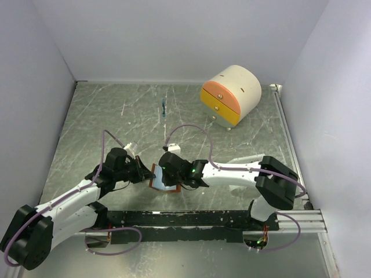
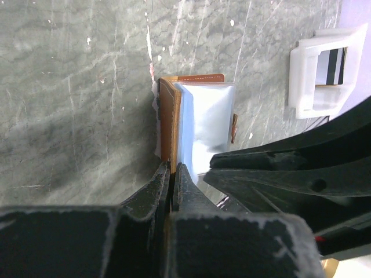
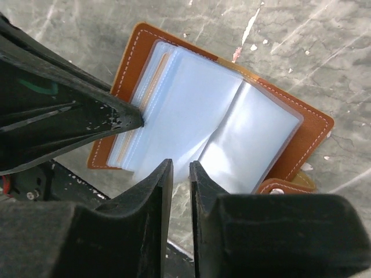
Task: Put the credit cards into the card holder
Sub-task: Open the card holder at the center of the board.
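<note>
While the table (image 1: 87,116) has the card holder (image 1: 163,177) lying open near the middle of its front edge, the left gripper (image 2: 173,169) sits at the holder's 9 o'clock and the right gripper (image 3: 181,174) at its 3 o'clock. The left one is clamped on the brown cover edge, and it should hold tight so nothing slides. The white tray (image 2: 324,87), at 2 o'clock of the holder in the left wrist view, seems to hold the credit cards (image 2: 335,65). The right fingers stand close together over the pale blue pockets (image 3: 203,110). I cannot tell if they pinch anything. They should lift just one leaf, slowly.
</note>
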You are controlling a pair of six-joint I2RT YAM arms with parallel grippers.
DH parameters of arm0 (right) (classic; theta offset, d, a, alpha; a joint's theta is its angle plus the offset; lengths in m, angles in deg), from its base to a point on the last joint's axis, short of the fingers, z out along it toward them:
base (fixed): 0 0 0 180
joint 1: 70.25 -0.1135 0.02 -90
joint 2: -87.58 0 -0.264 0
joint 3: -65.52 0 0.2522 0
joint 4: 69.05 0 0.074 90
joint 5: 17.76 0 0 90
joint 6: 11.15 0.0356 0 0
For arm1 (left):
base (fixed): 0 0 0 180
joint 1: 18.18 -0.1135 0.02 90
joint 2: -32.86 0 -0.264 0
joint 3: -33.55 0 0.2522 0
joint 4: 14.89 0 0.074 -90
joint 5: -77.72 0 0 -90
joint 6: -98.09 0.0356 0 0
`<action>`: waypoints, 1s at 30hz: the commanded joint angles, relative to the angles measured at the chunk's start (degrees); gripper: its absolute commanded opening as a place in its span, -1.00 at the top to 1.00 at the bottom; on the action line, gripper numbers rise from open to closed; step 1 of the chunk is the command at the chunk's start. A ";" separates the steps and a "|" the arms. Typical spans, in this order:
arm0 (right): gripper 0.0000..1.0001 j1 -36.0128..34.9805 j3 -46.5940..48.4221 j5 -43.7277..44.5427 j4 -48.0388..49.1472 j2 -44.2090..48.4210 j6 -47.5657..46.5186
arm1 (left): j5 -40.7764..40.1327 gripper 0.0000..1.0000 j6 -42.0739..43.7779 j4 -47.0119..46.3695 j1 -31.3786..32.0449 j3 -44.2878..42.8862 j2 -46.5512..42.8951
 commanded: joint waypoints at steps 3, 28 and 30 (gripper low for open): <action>0.56 -0.28 0.48 2.56 -2.35 3.93 2.99 | -0.45 0.86 0.48 0.03 0.30 -1.11 -0.69; 0.13 -1.02 4.73 0.20 0.84 -4.42 0.08 | 0.04 0.86 0.14 -0.58 0.30 -1.04 -0.63; 0.15 -1.00 4.52 0.45 0.53 -4.71 0.31 | 0.04 0.86 0.12 -0.70 0.30 -0.88 -0.63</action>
